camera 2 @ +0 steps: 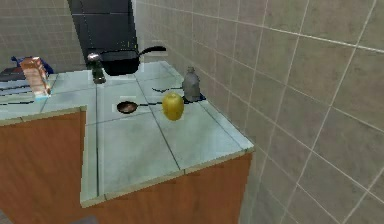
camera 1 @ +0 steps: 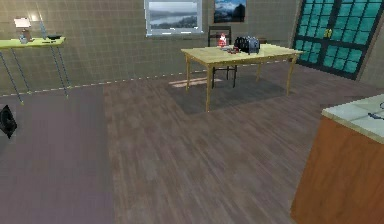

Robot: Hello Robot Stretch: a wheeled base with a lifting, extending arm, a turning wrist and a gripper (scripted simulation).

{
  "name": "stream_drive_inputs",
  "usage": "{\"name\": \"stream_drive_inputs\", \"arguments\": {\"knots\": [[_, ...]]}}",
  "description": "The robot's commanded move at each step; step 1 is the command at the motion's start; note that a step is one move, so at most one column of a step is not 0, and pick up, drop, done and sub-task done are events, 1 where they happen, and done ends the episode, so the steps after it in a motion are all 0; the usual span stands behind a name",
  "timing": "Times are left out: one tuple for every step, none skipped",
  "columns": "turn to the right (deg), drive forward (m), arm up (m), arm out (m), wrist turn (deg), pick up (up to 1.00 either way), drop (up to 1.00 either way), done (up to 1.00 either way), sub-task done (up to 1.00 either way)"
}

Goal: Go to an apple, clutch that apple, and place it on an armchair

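On the kitchen counter point(camera 2: 140, 150), a yellow-green apple point(camera 2: 173, 105) stands on the pale tiled top near the wall, just beside a small grey bottle point(camera 2: 190, 84) and a little to the right of a small dark round object point(camera 2: 127, 105). A dark appliance point(camera 2: 105, 35) looms at the back of the counter, and a carton point(camera 2: 35, 75) sits well apart toward the arm side view's left.

We judge the first leg of the task, getting to an apple, largely done: the fruit lies out to the side on which the arm reaches, with bare tile in front of it. The rest is open. The apple rests on the counter, not yet lifted, and the carry to an armchair has not begun.

How the gripper's fingers stand, spread or pressed together, we cannot tell from these pictures, nor can we tell whether they touch anything.

Ahead of the robot, the room opens onto dark plank floor. A wooden table point(camera 1: 240, 55) stands near the far wall and carries a dark boxy thing point(camera 1: 247, 44) and a small red-and-white one point(camera 1: 222, 41) (too small for us to name). A slim yellow-green side table point(camera 1: 30, 43) lines the forward view's left, a green-framed glass door point(camera 1: 340, 35) closes off the right, and a corner of the same counter point(camera 1: 350, 115) edges in at lower right. We read the remaining work as a reach, a lift clear of the tiles, then a drive to find the chair.
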Motion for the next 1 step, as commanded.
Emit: {"name": "stream_drive_inputs", "arguments": {"knots": [[0.0, 0.0, 0.5, 0.0, 0.0, 0.0, 0.0, 0.0, 0.0]]}}
